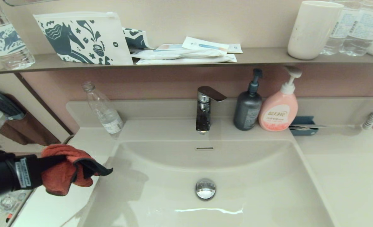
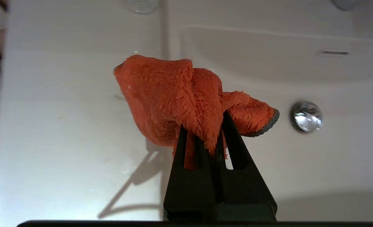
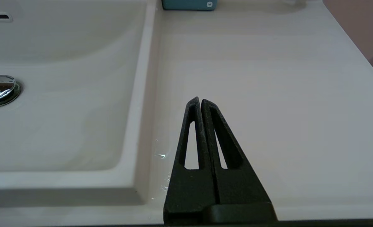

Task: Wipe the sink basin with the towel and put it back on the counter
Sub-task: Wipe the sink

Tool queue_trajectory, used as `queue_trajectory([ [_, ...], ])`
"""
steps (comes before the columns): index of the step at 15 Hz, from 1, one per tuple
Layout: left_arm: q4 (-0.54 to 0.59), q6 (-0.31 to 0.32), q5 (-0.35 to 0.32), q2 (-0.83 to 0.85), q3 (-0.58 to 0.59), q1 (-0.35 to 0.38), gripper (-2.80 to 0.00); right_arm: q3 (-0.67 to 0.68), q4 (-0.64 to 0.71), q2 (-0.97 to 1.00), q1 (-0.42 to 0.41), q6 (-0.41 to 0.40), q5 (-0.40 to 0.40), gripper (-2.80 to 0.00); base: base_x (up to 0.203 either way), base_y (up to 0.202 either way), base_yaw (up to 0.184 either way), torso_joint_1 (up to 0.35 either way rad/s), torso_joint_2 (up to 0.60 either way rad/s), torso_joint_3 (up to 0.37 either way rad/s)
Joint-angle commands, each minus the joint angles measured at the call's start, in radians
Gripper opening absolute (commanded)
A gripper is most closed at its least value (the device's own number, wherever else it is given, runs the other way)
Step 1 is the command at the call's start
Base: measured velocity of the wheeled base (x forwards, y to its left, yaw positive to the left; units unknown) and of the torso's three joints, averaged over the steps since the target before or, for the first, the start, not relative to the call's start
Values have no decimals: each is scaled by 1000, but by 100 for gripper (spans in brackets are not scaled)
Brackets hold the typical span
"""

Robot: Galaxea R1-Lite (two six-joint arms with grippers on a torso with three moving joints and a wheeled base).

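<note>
My left gripper [image 1: 88, 168] is shut on the orange-red towel [image 1: 63, 171], holding it bunched in the air above the left counter [image 1: 57, 208], just beside the sink basin's [image 1: 252, 176] left rim. From the left wrist, the towel [image 2: 174, 97] drapes over the pinched fingers [image 2: 230, 138], its dark grey edge pointing toward the chrome drain plug [image 2: 305, 116]. The basin is cream-white with a slot overflow [image 1: 204, 148] and the drain plug [image 1: 205, 188] at its middle. My right gripper [image 3: 200, 101] hovers shut and empty over the right counter [image 3: 268, 78], out of the head view.
A chrome faucet [image 1: 205, 108] stands behind the basin. A clear bottle [image 1: 103, 110] leans at the back left. A dark pump bottle [image 1: 248, 105], a pink soap bottle [image 1: 279, 108] and a teal holder [image 1: 303, 126] stand at the back right. A wall shelf [image 1: 262, 56] carries pouches and a cup.
</note>
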Motion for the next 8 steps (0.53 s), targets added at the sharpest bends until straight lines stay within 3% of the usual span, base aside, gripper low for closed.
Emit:
queue_trajectory([
  [1,-3,-63,119,34,-19,-203,-280,0,0,1,0,0,0,-280,0,0,0,0,0,0],
  [6,1,-288,513,158,-75,-653,-280,0,0,1,0,0,0,-280,0,0,0,0,0,0],
  [8,1,-409,612,281,-87,-715,-280,0,0,1,0,0,0,-280,0,0,0,0,0,0],
])
